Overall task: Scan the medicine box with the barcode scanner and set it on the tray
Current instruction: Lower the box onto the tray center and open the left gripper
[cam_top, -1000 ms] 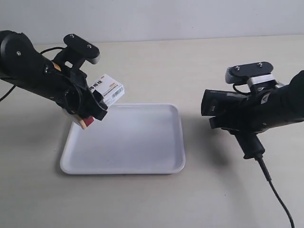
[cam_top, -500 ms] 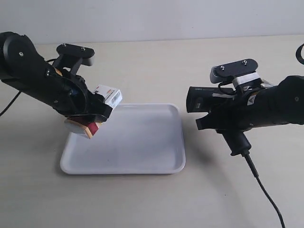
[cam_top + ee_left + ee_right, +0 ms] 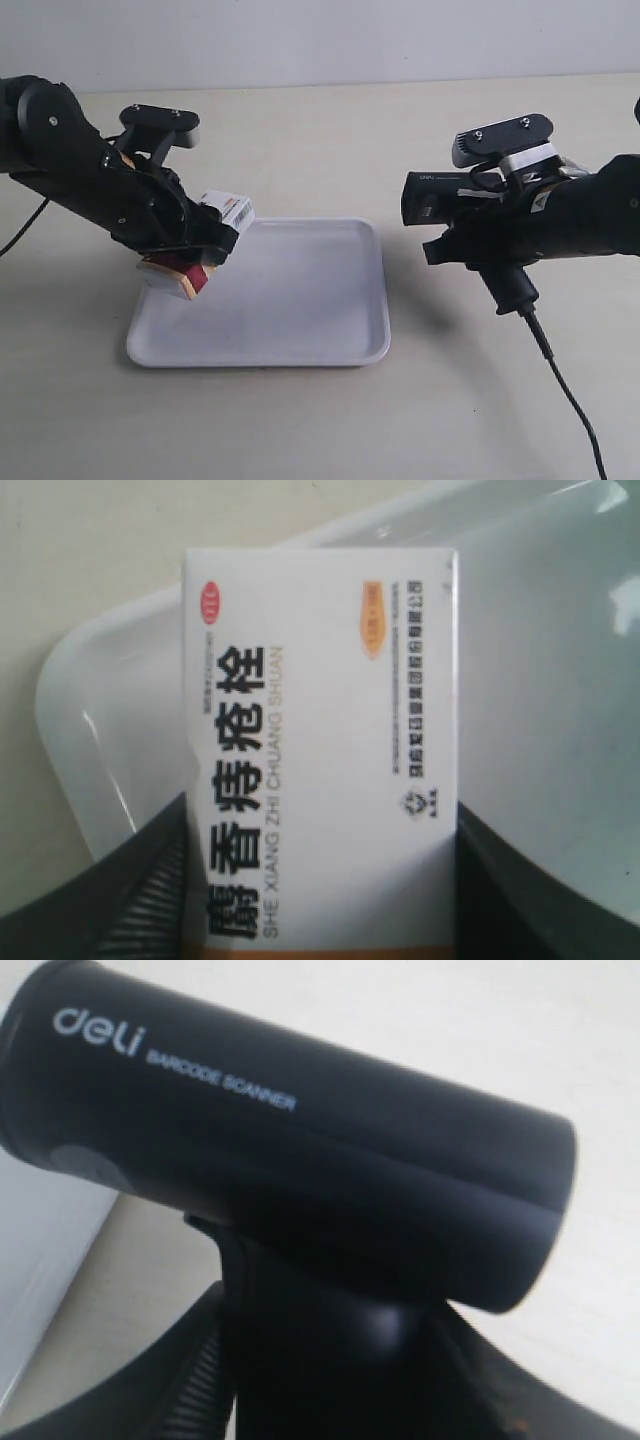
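Note:
The white medicine box (image 3: 320,750) with dark printed text sits clamped between my left gripper's (image 3: 320,900) black fingers, held low over the far left corner of the white tray (image 3: 560,730). In the exterior view the box (image 3: 228,212) pokes out of that gripper (image 3: 205,245) just above the tray (image 3: 290,300), its dark red end showing below the fingers. My right gripper (image 3: 330,1380) is shut on the handle of the black barcode scanner (image 3: 290,1150). The scanner (image 3: 450,200) hangs right of the tray, head pointed toward the box, cable trailing down.
The scanner's black cable (image 3: 570,395) runs across the beige table toward the front right. The tray's edge (image 3: 40,1260) shows beside the scanner in the right wrist view. A pale wall (image 3: 320,40) backs the table.
The left arm has lowered the box toward the tray's far left corner and turned it flatter. The right arm swung the scanner in toward the tray, then eased back and up slightly.

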